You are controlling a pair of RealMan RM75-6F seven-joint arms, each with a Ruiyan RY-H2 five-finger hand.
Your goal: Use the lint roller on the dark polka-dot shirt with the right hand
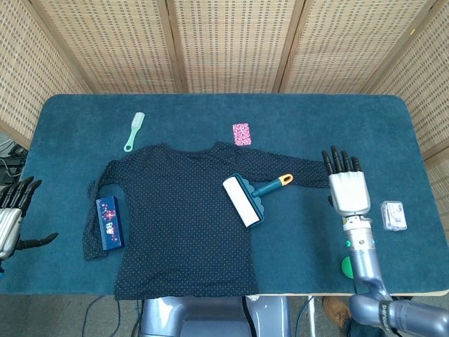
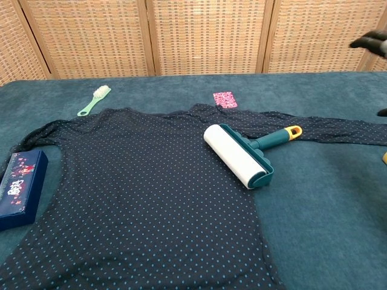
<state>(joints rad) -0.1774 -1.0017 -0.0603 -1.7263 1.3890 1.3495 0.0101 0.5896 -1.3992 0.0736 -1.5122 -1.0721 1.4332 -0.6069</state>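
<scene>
The dark polka-dot shirt (image 1: 179,217) (image 2: 139,193) lies flat on the table, one sleeve stretched out to the right. On its right side rests the lint roller (image 1: 243,201) (image 2: 238,156), white roll in a teal frame, its orange-tipped handle pointing right; nothing touches it. My right hand (image 1: 347,187) hovers well to the right of the roller, over the sleeve's end, fingers extended and apart, holding nothing. In the chest view only dark fingertips (image 2: 370,42) show at the right edge. My left hand (image 1: 12,217) stays off the table's left edge, fingers spread.
A blue box (image 1: 109,222) (image 2: 19,187) lies on the shirt's left sleeve. A mint brush (image 1: 134,130) (image 2: 94,99) and a pink card (image 1: 241,133) (image 2: 225,98) lie beyond the shirt. A clear plastic box (image 1: 393,215) sits beside my right hand, a green ball (image 1: 346,266) below it.
</scene>
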